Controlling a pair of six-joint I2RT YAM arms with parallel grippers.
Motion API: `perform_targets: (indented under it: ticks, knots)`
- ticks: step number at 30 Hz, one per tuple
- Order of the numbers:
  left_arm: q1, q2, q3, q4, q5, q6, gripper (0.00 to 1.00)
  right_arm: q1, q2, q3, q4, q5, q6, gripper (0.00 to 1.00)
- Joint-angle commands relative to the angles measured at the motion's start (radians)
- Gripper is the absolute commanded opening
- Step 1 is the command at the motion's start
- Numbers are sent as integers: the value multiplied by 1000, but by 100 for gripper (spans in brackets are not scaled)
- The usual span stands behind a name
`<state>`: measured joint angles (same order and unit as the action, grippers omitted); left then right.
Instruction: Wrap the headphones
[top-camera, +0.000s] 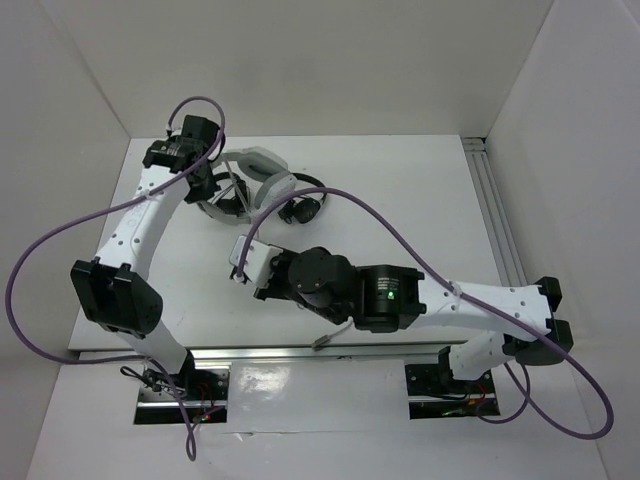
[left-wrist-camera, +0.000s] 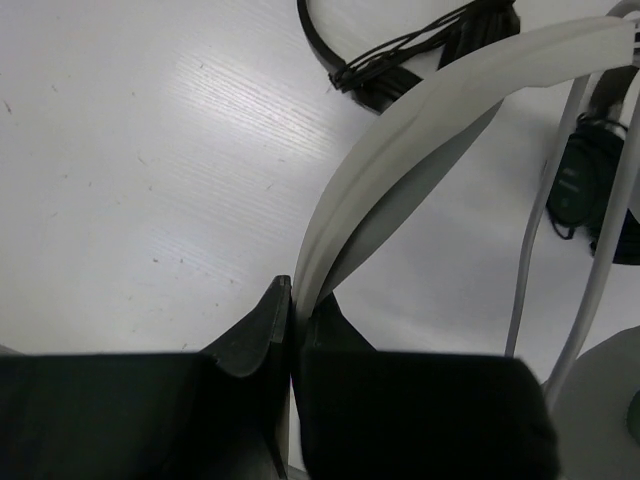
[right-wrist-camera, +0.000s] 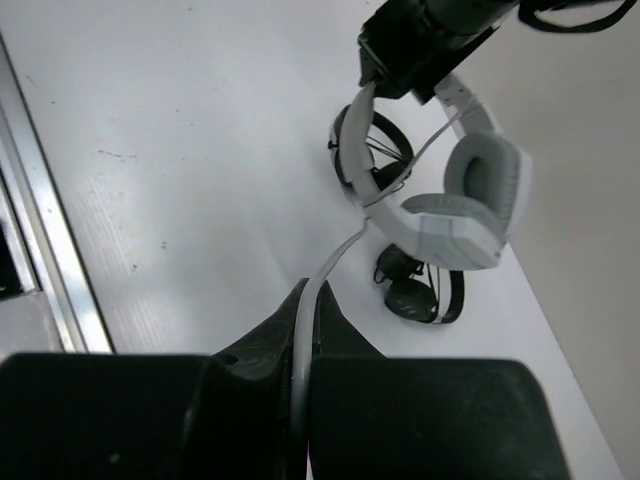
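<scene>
The light grey-white headphones (top-camera: 262, 163) sit at the back of the table, lifted by their band. My left gripper (top-camera: 207, 170) is shut on the wide band (left-wrist-camera: 420, 130), which runs up out of the closed jaws (left-wrist-camera: 293, 300). In the right wrist view a padded cup (right-wrist-camera: 470, 205) hangs below the left gripper (right-wrist-camera: 415, 45). My right gripper (top-camera: 240, 264) is nearer the front and is shut on the thin grey cable (right-wrist-camera: 335, 260), which runs from its jaws (right-wrist-camera: 312, 305) up to the cup. Cable strands (left-wrist-camera: 530, 250) also hang at the right of the left wrist view.
Two smaller black headphones lie on the table by the grey pair: one (right-wrist-camera: 420, 290) below the cup, one (right-wrist-camera: 375, 150) behind the band; they also show in the left wrist view (left-wrist-camera: 420, 55) and from above (top-camera: 305, 208). Aluminium rails run along the right (top-camera: 495, 215) and front (top-camera: 320, 352) edges.
</scene>
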<state>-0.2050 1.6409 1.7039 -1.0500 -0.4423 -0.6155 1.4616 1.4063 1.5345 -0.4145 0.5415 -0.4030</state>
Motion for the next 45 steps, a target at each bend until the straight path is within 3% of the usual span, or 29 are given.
perform_targets:
  ticks: [1, 5, 9, 14, 19, 33, 35, 36, 40, 45]
  knots:
    - [19, 16, 82, 21, 45, -86, 0, 5, -50, -1, -3, -92, 44, 0]
    - [10, 45, 68, 2, -53, -91, 0, 16, -61, 56, -27, -80, 44, 0]
    - [24, 45, -12, 22, -78, -125, 0, 16, -43, 137, -90, -187, 53, 0]
    - [67, 54, -66, 61, 34, -174, 0, 16, 0, 190, -165, -418, 90, 0]
    - [98, 34, -66, 90, 108, -230, 0, 16, 9, 121, -112, -498, 112, 0]
    - [174, -4, -127, 146, 224, -260, 0, 16, 85, 179, -107, -794, 151, 0]
    - [187, -4, -127, 162, 250, -247, 0, 16, 97, 191, -107, -775, 161, 0]
    - [187, -4, -127, 162, 251, -231, 0, 16, 108, 222, -142, -696, 161, 0]
    - [84, 19, -127, 153, 90, -139, 0, 16, 80, 231, -142, -615, 126, 0]
    - [-2, 71, -184, 131, 45, -18, 0, -7, 192, 496, -361, -471, 27, 0]
